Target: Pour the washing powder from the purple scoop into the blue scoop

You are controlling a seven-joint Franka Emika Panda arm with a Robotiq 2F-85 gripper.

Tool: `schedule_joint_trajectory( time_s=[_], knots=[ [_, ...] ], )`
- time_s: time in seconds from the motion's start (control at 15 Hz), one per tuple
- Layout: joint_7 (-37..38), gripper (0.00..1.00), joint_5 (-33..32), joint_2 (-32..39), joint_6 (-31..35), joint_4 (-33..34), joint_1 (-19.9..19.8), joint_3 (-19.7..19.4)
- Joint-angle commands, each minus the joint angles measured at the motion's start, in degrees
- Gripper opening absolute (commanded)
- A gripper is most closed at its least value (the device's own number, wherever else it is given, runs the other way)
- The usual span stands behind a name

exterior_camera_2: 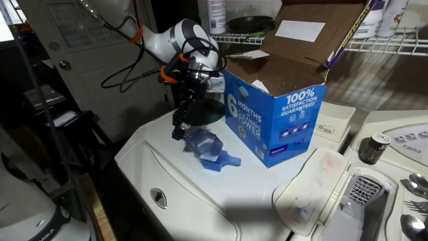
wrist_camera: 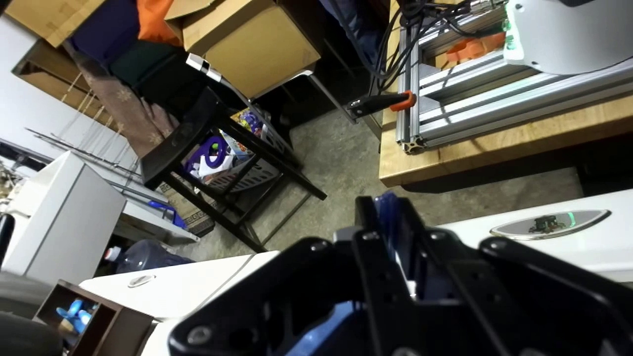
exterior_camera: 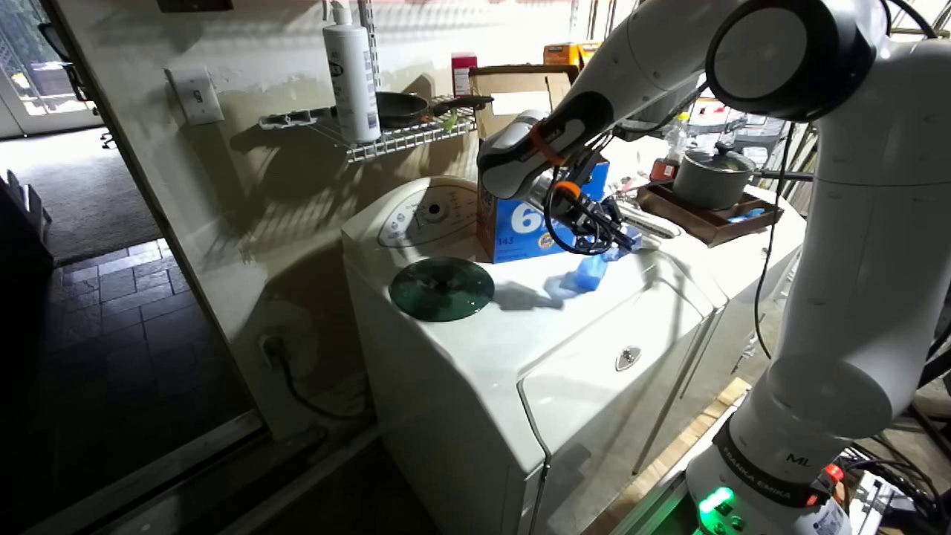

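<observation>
The purple scoop is a dark blue-violet translucent cup. My gripper is shut on its handle, which shows between the fingers in the wrist view. The cup is tilted with its far end lower, just above or against the blue scoop; I cannot tell whether they touch. A pale patch shows low in the purple cup; I cannot tell if it is powder. The blue scoop sits on the white washer top, its handle pointing away from the gripper. It also shows in an exterior view. Its inside is hidden.
A large open blue carton stands close behind the scoops. A dark green disc lies on the washer top. An open cream container, a can and a brown tray with a pot stand farther along.
</observation>
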Motion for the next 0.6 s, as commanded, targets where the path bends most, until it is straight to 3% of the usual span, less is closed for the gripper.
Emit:
schedule_joint_trajectory(
  time_s=[0.0,0.53],
  knots=[
    [1.32,0.03,-2.06,1.86,-3.1,2.01,0.74,0.29],
    [1.68,0.03,-4.18,2.68,-4.15,2.3,1.12,0.45]
  ],
)
